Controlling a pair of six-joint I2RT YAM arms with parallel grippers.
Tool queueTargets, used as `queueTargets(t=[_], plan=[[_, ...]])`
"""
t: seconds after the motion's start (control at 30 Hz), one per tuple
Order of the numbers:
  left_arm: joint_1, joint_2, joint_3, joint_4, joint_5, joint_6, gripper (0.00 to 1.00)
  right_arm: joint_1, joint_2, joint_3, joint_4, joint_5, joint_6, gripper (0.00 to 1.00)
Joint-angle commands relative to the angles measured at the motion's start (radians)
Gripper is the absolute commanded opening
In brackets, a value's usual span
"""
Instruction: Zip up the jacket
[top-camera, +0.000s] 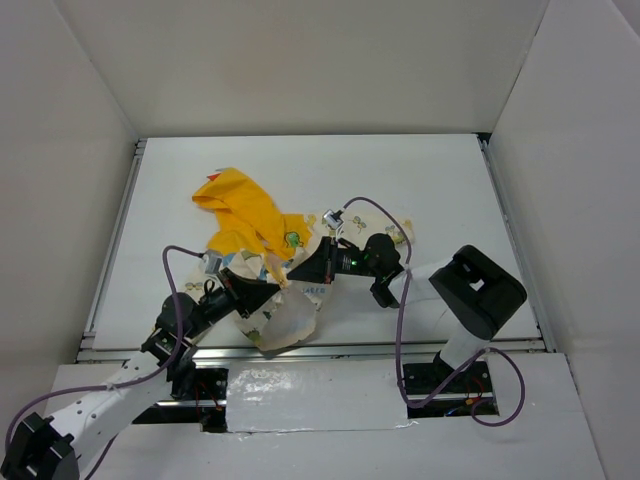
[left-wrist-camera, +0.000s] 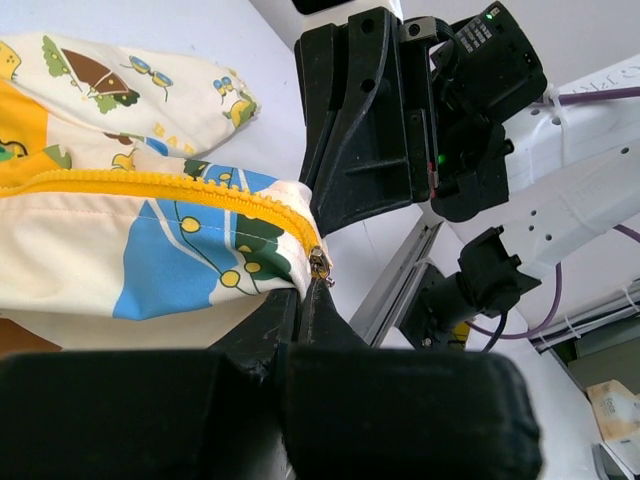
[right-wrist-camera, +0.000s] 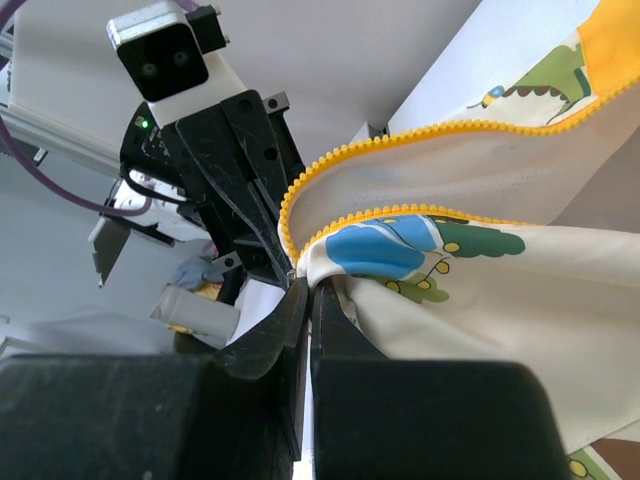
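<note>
Cream jacket (top-camera: 275, 245) | hem clamped in L end effector (left-wrist-camera: 308, 290), R end effector (right-wrist-camera: 308, 292)

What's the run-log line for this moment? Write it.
left gripper: shut on jacket hem near slider | right gripper: shut on jacket hem | zipper: open

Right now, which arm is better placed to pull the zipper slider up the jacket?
Right, probably. The left gripper is shut on the jacket hem by the metal slider, better for anchoring; the right gripper pinches the jacket hem beside it.
</note>
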Motion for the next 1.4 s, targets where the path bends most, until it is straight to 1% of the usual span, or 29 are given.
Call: queueTargets(t=[0.0, 0.07, 0.17, 0.27, 0.4, 0.47, 0.63, 0.67, 0.73, 0.77, 0.8, 0.83, 0.87, 0.93, 1.0, 1.03, 1.07, 1.1, 1.13, 1.2, 1.23, 1.3, 1.37], plan=[[-0.006, 0.021, -0.007, 0.110, 0.049, 0.022, 0.00, 0.020, -0.070, 0.028, 0.053, 0.096, 0.000, 0.00], [-0.007, 0.038, -0.004, 0.123, 0.069, 0.027, 0.00, 0.018, -0.093, 0.034, 0.026, 0.122, -0.001, 0.00], [-0.006, 0.073, 0.003, 0.140, 0.111, 0.033, 0.00, 0.017, -0.118, 0.067, -0.060, 0.171, -0.040, 0.00], [-0.006, 0.101, 0.005, 0.144, 0.126, 0.039, 0.00, 0.008, -0.130, 0.112, -0.103, 0.174, -0.057, 0.00], [-0.006, 0.093, -0.004, 0.179, 0.143, 0.033, 0.00, 0.005, -0.138, 0.176, -0.226, 0.195, -0.109, 0.00], [-0.006, 0.090, -0.001, 0.195, 0.154, 0.036, 0.00, 0.002, -0.133, 0.193, -0.246, 0.211, -0.120, 0.00], [-0.006, 0.135, 0.016, 0.222, 0.155, 0.047, 0.00, -0.003, -0.124, 0.242, -0.351, 0.235, -0.152, 0.00], [-0.006, 0.147, 0.022, 0.216, 0.143, 0.048, 0.00, -0.006, -0.123, 0.265, -0.364, 0.181, -0.188, 0.02], [-0.006, 0.152, 0.033, 0.183, 0.089, 0.053, 0.00, -0.009, -0.138, 0.275, -0.401, 0.133, -0.213, 0.27], [-0.006, 0.153, 0.036, 0.183, 0.080, 0.056, 0.00, -0.009, -0.153, 0.259, -0.414, 0.125, -0.221, 0.44], [-0.006, 0.155, 0.037, 0.179, 0.072, 0.060, 0.00, -0.012, -0.171, 0.246, -0.427, 0.133, -0.230, 0.50], [-0.006, 0.156, 0.046, 0.175, 0.068, 0.063, 0.00, -0.017, -0.216, 0.238, -0.450, 0.143, -0.260, 0.52], [-0.006, 0.159, 0.049, 0.172, 0.068, 0.068, 0.00, -0.018, -0.236, 0.230, -0.511, 0.162, -0.277, 0.56], [-0.006, 0.167, 0.057, 0.167, 0.062, 0.068, 0.00, -0.026, -0.277, 0.232, -0.574, 0.182, -0.326, 0.57], [-0.006, 0.170, 0.057, 0.172, 0.056, 0.068, 0.00, -0.037, -0.342, 0.236, -0.680, 0.221, -0.356, 0.58], [-0.004, 0.173, 0.054, 0.173, 0.054, 0.068, 0.00, -0.038, -0.366, 0.239, -0.722, 0.243, -0.398, 0.59], [-0.004, 0.172, 0.053, 0.175, 0.052, 0.063, 0.00, -0.038, -0.420, 0.239, -0.811, 0.267, -0.420, 0.61], [-0.004, 0.170, 0.051, 0.176, 0.048, 0.062, 0.00, -0.037, -0.447, 0.232, -0.847, 0.310, -0.435, 0.62], [-0.004, 0.167, 0.053, 0.178, 0.043, 0.060, 0.00, -0.038, -0.501, 0.209, -0.887, 0.317, -0.449, 0.62], [-0.004, 0.165, 0.053, 0.176, 0.039, 0.059, 0.00, -0.037, -0.547, 0.170, -0.902, 0.315, -0.456, 0.63], [-0.003, 0.167, 0.053, 0.182, 0.040, 0.059, 0.00, -0.037, -0.563, 0.135, -0.907, 0.297, -0.440, 0.62], [-0.001, 0.179, 0.057, 0.187, 0.042, 0.059, 0.00, -0.017, -0.584, 0.060, -0.867, 0.228, -0.408, 0.61], [-0.001, 0.190, 0.060, 0.202, 0.051, 0.054, 0.00, 0.029, -0.583, 0.008, -0.794, 0.223, -0.384, 0.61]])
